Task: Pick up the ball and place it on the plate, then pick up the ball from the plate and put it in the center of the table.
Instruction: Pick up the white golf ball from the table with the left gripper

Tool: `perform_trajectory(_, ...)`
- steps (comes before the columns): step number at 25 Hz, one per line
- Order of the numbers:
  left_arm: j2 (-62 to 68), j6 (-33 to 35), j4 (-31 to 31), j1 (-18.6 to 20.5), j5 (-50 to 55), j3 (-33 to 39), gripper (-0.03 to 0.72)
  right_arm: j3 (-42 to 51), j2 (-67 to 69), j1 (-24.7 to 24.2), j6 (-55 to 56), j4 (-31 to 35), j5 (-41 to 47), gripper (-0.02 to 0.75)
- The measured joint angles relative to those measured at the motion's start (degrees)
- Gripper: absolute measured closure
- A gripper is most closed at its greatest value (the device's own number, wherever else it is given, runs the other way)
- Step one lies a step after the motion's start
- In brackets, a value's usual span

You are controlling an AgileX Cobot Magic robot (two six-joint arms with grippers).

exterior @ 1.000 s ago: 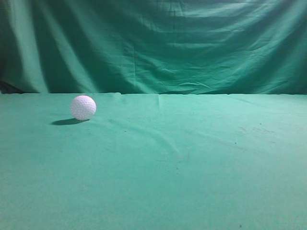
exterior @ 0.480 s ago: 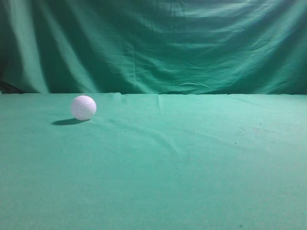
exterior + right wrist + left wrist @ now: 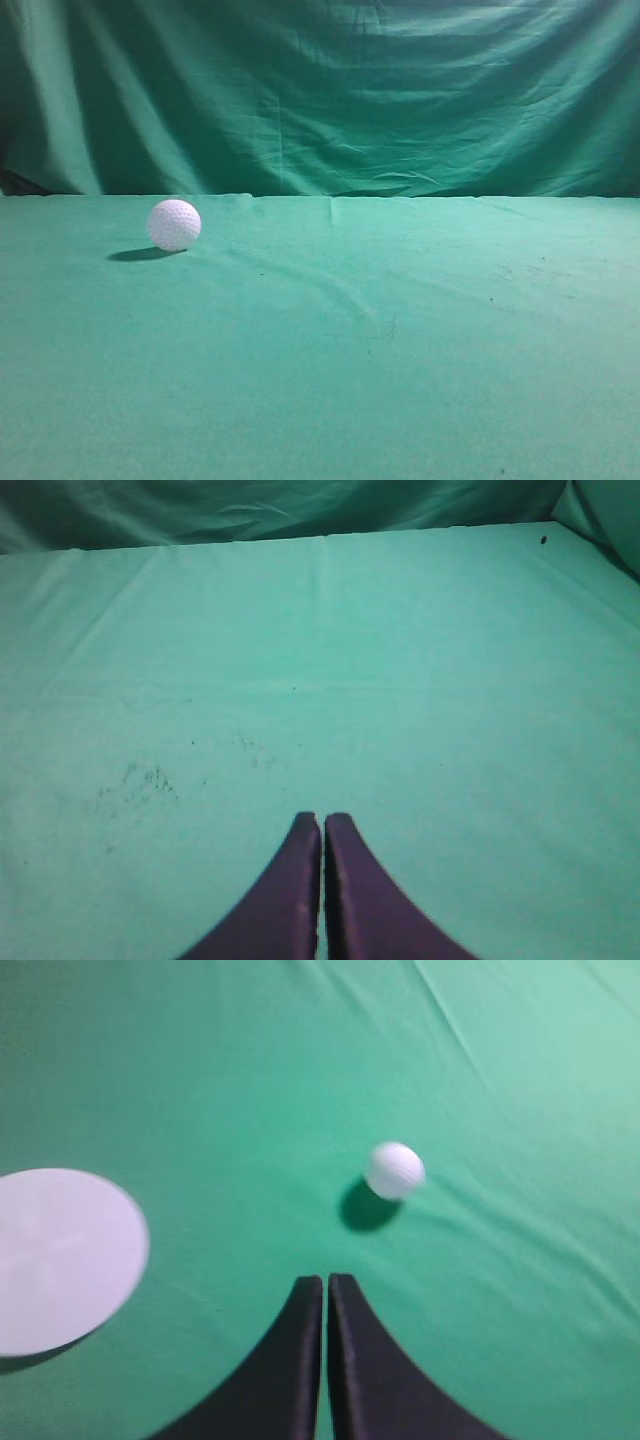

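A draped green cloth backdrop (image 3: 330, 90) fills the upper part of the exterior view, hanging in folds behind the worktop (image 3: 400, 360), which is covered in slightly wrinkled green cloth and carries a few small dark specks toward its right side. In the left wrist view a round white plate (image 3: 55, 1255) lies flat on the worktop at the left edge of the picture, partly cut off by the frame. The left gripper (image 3: 326, 1282) hangs above the cloth with its black fingers (image 3: 300, 1360) pressed together, only a thin slit between them, holding nothing. The right gripper (image 3: 322, 820) also hangs over bare cloth, its dark fingers (image 3: 355, 900) likewise pressed together and holding nothing. The ball (image 3: 174, 224), small, white and dimpled, rests on the worktop in the left part of the exterior view, near the back edge, casting a shadow to its left. In the left wrist view the ball (image 3: 394, 1169) lies beyond the fingertips and slightly to their right, apart from them, and well apart from the plate.
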Motion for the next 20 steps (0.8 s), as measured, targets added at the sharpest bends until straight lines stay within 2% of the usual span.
perform_trajectory(3, 7.99, 5.84, -0.82, -4.14, 2.44, -3.92, 0.688, 0.0, 0.0, 0.0, 0.0, 0.0, 0.0, 0.738)
perform_trajectory(8, 23.22, 7.32, 1.53, -9.5, 5.66, -12.7, 0.688, 0.0, 0.0, 0.0, 0.0, 0.0, 0.0, 0.738)
perform_trajectory(17, 47.26, 6.85, 2.59, -10.78, 14.55, -32.75, 0.688, 0.0, 0.0, 0.0, 0.0, 0.0, 0.0, 0.738)
perform_trajectory(18, 49.39, 6.82, 2.71, -10.78, 15.59, -34.63, 0.64, 0.0, 0.0, 0.0, 0.0, 0.0, 0.0, 0.738)
perform_trajectory(19, 50.71, 6.73, 2.84, -10.78, 16.37, -36.0, 0.64, 0.0, 0.0, 0.0, 0.0, 0.0, 0.0, 0.738)
perform_trajectory(20, 52.13, 6.73, 3.09, -10.78, 17.15, -37.61, 0.537, 0.0, 0.0, 0.0, 0.0, 0.0, 0.0, 0.738)
